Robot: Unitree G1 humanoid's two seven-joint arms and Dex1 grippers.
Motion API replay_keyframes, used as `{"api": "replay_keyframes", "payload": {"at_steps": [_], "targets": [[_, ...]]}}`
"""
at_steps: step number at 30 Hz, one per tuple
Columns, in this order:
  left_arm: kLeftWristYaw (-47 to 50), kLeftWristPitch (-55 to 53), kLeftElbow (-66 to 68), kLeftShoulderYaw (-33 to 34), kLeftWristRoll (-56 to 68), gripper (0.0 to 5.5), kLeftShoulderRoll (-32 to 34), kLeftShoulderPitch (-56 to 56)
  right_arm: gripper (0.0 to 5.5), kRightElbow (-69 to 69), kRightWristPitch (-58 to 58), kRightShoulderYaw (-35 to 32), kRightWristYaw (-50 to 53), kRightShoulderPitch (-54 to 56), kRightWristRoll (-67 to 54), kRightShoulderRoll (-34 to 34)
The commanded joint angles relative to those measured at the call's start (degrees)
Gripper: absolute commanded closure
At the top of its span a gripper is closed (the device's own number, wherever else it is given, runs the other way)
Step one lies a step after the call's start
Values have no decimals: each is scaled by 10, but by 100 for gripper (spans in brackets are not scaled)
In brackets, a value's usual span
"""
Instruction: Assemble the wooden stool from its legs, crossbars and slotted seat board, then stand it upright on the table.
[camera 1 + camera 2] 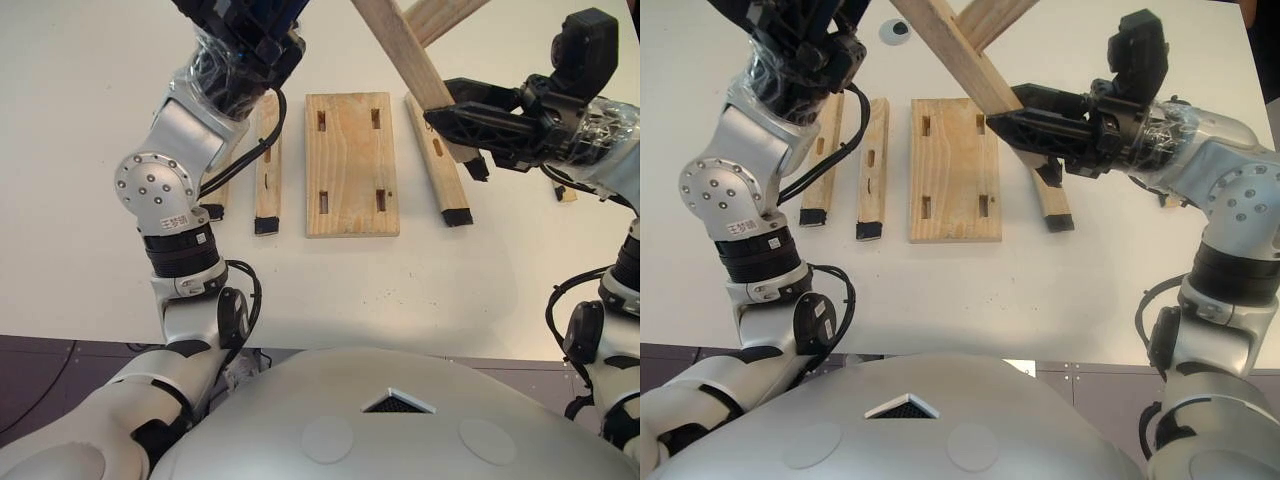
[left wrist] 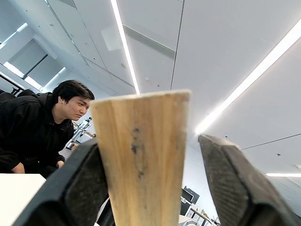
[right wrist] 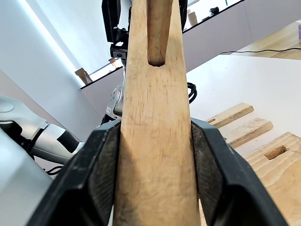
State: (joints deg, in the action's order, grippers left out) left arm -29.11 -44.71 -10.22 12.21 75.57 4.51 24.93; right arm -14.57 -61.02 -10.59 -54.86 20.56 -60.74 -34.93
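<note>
Right, my right tool (image 1: 1008,112) is clamped tight on a slotted leg (image 1: 395,40), both pads flat against its sides. I'm holding it in the air over the right edge of the seat board (image 1: 351,165). The leg slants up and away to the far left. A crossbar (image 1: 1005,15) crosses it up there, and from the wrist it looks seated in the leg's slot.

My left tool (image 2: 150,143) is raised at the far left with a wooden piece (image 2: 141,165) standing between its fingers. One pad is against the wood and the other stands apart, so that tool is wider than the piece.

Down on the table (image 1: 400,280) the seat board lies flat, slots up. Two legs (image 1: 872,170) (image 1: 823,160) lie side by side to its left. Another leg (image 1: 445,185) lies just right of it, partly under my right tool.
</note>
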Motion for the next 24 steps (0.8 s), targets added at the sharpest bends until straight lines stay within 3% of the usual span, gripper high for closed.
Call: {"api": "replay_keyframes", "payload": {"at_steps": [1, 4, 8, 12, 15, 17, 20, 24], "targets": [[-3, -3, -5, -2, 12, 295, 3, -6, 348, 0, 0, 1, -4, 9, 0, -19], [-4, 0, -2, 0, 10, 343, 3, -8, 348, 4, 3, -1, -7, 15, 1, -19], [1, 19, 12, 13, 0, 345, 0, -2, 348, 10, 17, 9, -6, 14, 24, -19], [2, 50, 32, 43, -23, 346, 23, 11, 256, 8, 23, 28, -2, 3, 47, -25], [-26, 54, 38, 57, -65, 346, 89, 8, 210, 26, 58, 64, -4, -21, 114, -46], [-53, 47, 23, 48, -97, 346, 132, -15, 234, 78, 112, 80, 37, -14, 193, -40], [-94, 48, 0, 42, -134, 346, 183, -55, 289, 246, 261, 61, 207, 51, 339, 3], [-158, 67, -26, 10, -195, 346, 227, -111, 361, 340, 349, 0, 295, 116, 372, 31]]}}
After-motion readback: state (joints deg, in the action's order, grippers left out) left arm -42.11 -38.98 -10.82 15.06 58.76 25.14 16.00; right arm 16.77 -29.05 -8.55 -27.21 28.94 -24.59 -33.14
